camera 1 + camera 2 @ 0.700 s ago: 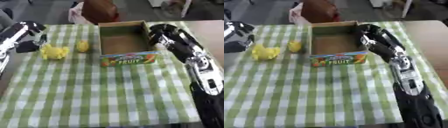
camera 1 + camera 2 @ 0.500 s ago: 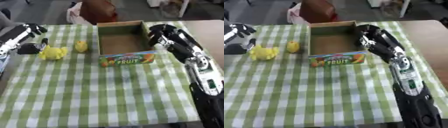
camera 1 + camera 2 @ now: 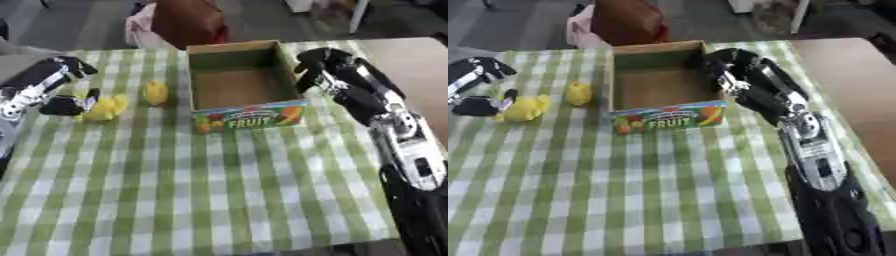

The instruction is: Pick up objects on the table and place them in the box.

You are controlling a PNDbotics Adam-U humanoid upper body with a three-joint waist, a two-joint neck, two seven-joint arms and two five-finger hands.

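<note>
From my seat I see a table spread with a green-and-white checked cloth (image 3: 219,190), which covers nearly all of the work surface; a strip of bare wooden tabletop (image 3: 411,60) shows at the far right; beyond the far edge the floor looks grey, and a dark reddish-brown shape (image 3: 185,21) with something pink beside it stands just behind the box. The cardboard box (image 3: 243,82) sits at the far middle of the cloth, open at the top, its inside bare, its near wall printed with fruit pictures and the word FRUIT. To its left lie two yellow objects, well apart from the box: a small rounded yellow piece (image 3: 156,92), and a larger lumpy yellow fruit (image 3: 103,107) further left. My left hand (image 3: 68,105) is at that larger fruit, a dark finger or thumb just above its left side; the fingers are not closed round it. My right hand (image 3: 319,67) hangs at the box's right wall, fingers curled downward with nothing in them, just beside the rim.
</note>
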